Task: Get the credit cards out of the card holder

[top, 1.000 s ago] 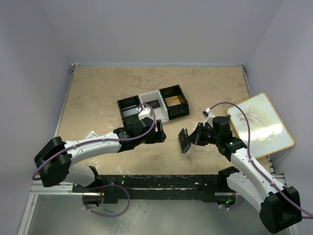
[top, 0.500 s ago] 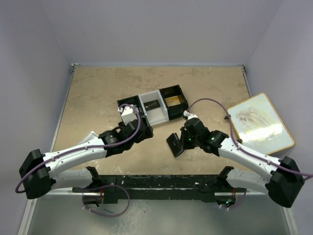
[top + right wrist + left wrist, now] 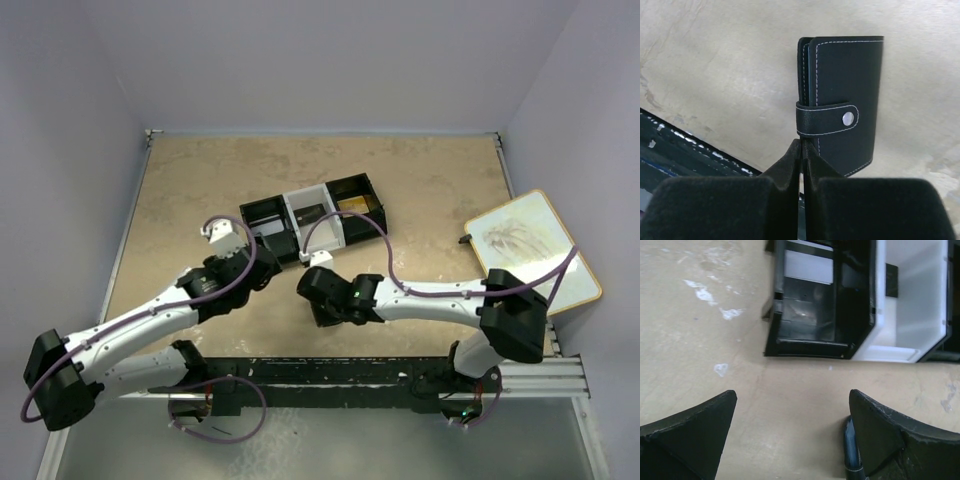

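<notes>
We see the card holder (image 3: 845, 90) down near the front edge of the table (image 3: 200, 180), folded shut, its strap snapped across the cover. It is plain black with white stitching and a round metal snap. The right gripper (image 3: 801, 145) has its fingers pressed together on the holder's left edge, just under the strap. In the right wrist view, only a narrow strip of tabletop separates the holder from the dark front rail (image 3: 330, 372), so we have little room on that side.

Just beyond the holder stands the three-compartment tray (image 3: 262, 212). A dark credit card (image 3: 310, 212) lies in its white middle bin and a gold-tan credit card (image 3: 352, 204) in the black right bin. The left gripper (image 3: 792, 400) hovers over the table just short of the tray's near left corner, fingers spread wide and holding nothing.

Left of the tray and behind it, we have tan tabletop running to the lavender walls. At the right, a pale board with a tan rim (image 3: 530, 250) sits skewed, overhanging the table's right edge. Its faint marks are too dim for us to read.
</notes>
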